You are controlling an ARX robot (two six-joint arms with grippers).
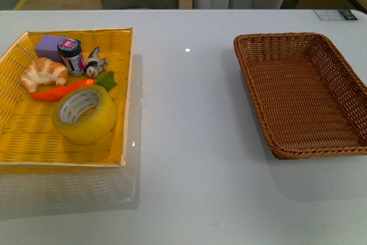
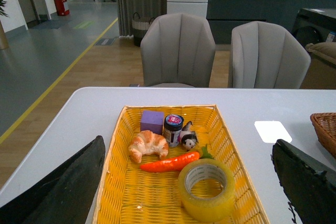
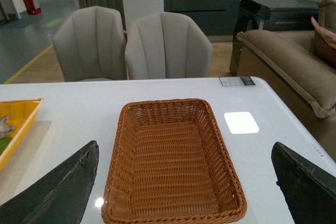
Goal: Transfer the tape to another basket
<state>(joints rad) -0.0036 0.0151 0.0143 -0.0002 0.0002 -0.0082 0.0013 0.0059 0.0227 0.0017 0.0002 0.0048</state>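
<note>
The tape lies hole-up in the near right corner of the yellow tray-basket, ahead of and between the left jaws, which stand wide open holding nothing. A toy carrot lies just behind it, with a croissant and a jar beyond. The right jaws, also spread and empty, frame the brown wicker basket, well apart across the white counter. Grey chairs stand behind.

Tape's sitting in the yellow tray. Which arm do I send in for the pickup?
Left. The left hand, open, faces the yellow tray, with the tape just ahead of it. The right hand, also open, faces the brown basket, across the table from the tape.
</note>
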